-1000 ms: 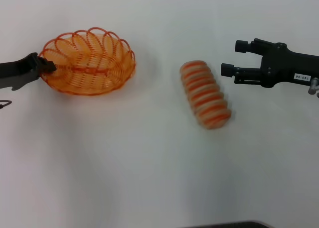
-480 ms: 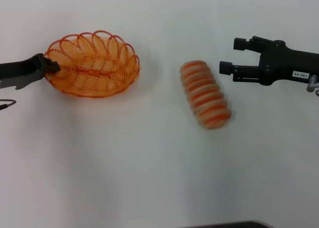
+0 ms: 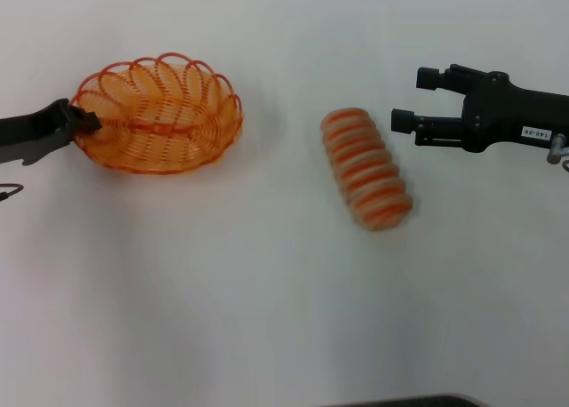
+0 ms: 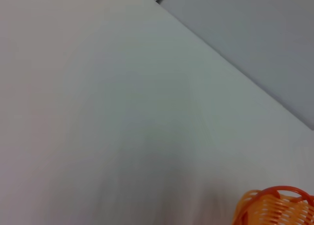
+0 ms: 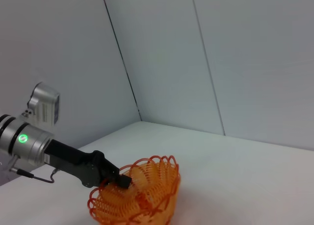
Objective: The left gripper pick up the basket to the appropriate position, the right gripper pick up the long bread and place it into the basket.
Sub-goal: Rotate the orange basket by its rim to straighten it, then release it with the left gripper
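The left gripper (image 3: 87,120) was clenched on the rim of the basket (image 3: 160,114), which should be kept level during repositioning. The right gripper (image 3: 411,99), fingers apart, was held just beside the long bread (image 3: 365,167).

table (image 3: 267,318): plain white, evenly lit
walls (image 5: 235,58): pale grey panels, dark vertical seams seen
corner (image 5: 141,120): table met by walls

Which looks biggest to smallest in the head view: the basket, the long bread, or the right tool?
1. basket
2. right tool and long bread: they look about alike, so I won't rank them.
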### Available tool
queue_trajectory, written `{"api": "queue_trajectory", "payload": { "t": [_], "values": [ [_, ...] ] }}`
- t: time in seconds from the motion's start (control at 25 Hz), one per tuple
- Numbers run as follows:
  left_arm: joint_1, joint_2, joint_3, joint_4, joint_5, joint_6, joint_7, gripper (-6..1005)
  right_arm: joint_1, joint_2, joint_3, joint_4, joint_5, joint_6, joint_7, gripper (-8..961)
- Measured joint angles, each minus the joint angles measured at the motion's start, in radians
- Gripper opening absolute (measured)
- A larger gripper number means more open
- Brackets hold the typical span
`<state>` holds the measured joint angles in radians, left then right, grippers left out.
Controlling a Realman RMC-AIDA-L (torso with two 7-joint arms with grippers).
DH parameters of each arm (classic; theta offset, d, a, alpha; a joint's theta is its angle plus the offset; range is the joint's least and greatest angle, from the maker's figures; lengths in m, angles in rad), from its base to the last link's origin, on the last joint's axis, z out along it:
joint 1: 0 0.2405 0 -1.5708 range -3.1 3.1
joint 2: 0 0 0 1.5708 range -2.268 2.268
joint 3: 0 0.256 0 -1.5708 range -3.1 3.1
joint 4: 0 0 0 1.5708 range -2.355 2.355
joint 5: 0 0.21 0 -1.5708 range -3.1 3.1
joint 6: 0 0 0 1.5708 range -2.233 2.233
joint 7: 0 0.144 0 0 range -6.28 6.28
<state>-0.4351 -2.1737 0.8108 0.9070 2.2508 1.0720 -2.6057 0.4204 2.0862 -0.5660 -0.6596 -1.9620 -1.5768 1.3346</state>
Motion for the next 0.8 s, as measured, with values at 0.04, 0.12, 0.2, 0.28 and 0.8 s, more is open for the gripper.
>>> {"api": "queue_trajectory", "payload": {
  "t": [0.04,0.12,0.2,0.28,0.8],
  "values": [
    [0.006,0.000,0.000,0.001,-0.004,0.000,0.000,71,0.000,0.000,0.000,0.000,0.000,0.000,0.000,891],
    [0.012,0.000,-0.001,0.003,-0.010,-0.003,0.001,72,-0.001,0.000,0.000,0.000,0.000,0.000,0.000,890],
    [0.018,0.000,0.001,0.003,-0.017,-0.005,0.003,73,-0.002,0.000,0.000,0.000,0.000,0.000,0.000,890],
    [0.018,0.000,0.001,0.003,-0.018,-0.004,0.005,75,-0.002,0.000,0.000,0.000,0.000,0.000,0.000,889],
    [0.031,-0.002,0.007,0.013,-0.051,-0.028,0.013,91,-0.005,0.000,0.000,0.008,0.000,-0.004,0.000,886]
  ]
}}
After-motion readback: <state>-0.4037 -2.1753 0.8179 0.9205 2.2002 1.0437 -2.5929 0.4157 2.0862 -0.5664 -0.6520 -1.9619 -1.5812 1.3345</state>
